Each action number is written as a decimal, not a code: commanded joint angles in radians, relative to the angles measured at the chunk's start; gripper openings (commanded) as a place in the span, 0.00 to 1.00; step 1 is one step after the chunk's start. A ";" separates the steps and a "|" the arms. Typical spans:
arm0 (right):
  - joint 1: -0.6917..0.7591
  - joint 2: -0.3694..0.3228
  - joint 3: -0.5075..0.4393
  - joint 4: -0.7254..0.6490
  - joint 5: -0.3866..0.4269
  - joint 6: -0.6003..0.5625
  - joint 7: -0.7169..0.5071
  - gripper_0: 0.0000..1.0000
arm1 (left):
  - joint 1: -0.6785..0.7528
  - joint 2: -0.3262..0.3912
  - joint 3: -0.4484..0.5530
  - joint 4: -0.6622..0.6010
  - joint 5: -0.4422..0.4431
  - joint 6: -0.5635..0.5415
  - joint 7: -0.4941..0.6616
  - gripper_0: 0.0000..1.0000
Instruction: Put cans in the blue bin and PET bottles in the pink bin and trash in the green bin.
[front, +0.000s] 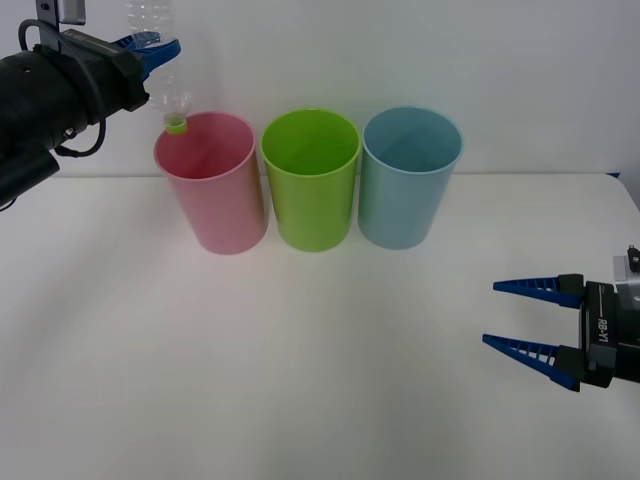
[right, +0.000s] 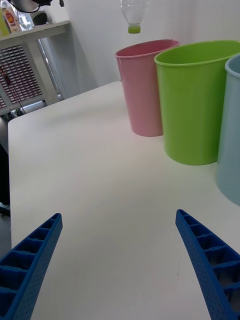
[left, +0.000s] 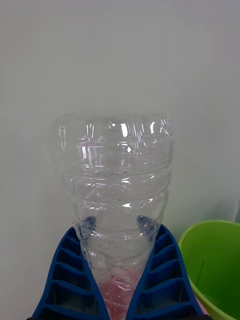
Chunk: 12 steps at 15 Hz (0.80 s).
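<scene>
Three tall bins stand in a row at the back of the table: the pink bin (front: 208, 180), the green bin (front: 310, 175) and the blue bin (front: 410, 172). My left gripper (front: 160, 48) is shut on a clear ribbed PET bottle (front: 160, 40), held upside down with its lime-green cap (front: 176, 125) just over the pink bin's left rim. In the left wrist view the blue fingers (left: 160, 280) clamp the PET bottle (left: 117, 190) by its body. My right gripper (front: 520, 318) stands open well above the table at the right, empty.
The white table (front: 300, 380) stretches wide in front of the bins. In the right wrist view the pink bin (right: 145, 85) and green bin (right: 197, 100) stand ahead, with a shelf unit (right: 30, 65) beyond the table's edge.
</scene>
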 joint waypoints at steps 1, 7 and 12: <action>0.000 0.000 0.000 0.000 0.000 0.000 0.000 0.78 | -0.037 -0.001 -0.042 0.024 0.015 0.000 0.011 0.00; 0.000 0.000 0.000 0.000 0.000 0.000 0.000 0.78 | -0.042 -0.001 -0.042 0.013 0.037 0.003 0.022 0.57; 0.000 0.000 0.000 0.000 0.000 0.000 0.000 0.78 | -0.042 -0.001 -0.042 -0.008 0.040 0.020 0.025 1.00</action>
